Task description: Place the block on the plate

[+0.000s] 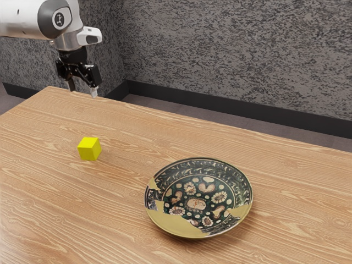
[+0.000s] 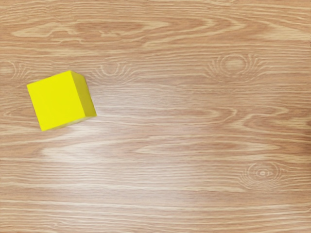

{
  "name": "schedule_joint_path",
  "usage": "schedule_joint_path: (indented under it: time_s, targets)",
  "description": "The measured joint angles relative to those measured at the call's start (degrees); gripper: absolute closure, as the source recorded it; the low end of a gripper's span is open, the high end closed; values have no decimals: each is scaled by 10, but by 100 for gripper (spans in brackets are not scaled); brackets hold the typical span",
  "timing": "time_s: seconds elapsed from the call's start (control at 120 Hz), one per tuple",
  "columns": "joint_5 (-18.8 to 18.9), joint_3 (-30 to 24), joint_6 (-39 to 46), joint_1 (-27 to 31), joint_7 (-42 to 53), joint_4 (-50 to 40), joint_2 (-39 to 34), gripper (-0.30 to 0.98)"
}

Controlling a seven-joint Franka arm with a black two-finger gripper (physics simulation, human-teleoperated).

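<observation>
- We have our black two-finger gripper (image 1: 82, 89) above the pale wood-grain table (image 1: 297, 192), its jaws spread wide apart, with nothing held between them.
- The small, bright yellow cube-shaped block (image 1: 88, 149) sits flat on the wood, apart from the round, dark floral plate with gold patches (image 1: 175, 224).
- Key relation: the block lies below the jaws and, by the wrist view, off to one side of the hand's line of sight. A straight drop looks likely to miss; we judge that the hand should shift sideways over the block first, then descend.
- No long axis to follow (a cube, near enough). Its sides do sit askew to the hand's frame, so a slight wrist turn may help the fingers meet two opposite faces squarely.
- Risk, as we read it: coming down off-centre could catch a top edge and nudge or tip the block.
- Plate lies toward the exterior view's right from the block; that carry comes after a firm grip and a lift.
</observation>
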Motion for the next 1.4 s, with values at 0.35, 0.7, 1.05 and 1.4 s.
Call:
schedule_joint_path:
  time_s: [0.35,0.7,1.05,1.4]
  targets:
    - [-3,5,4,1,15,-1,4,0]
    - [-23,7,59,65,-36,-14,80,0]
    - [-43,1,186,112,-73,-2,201,0]
    - [-45,-13,265,121,-82,7,271,0]
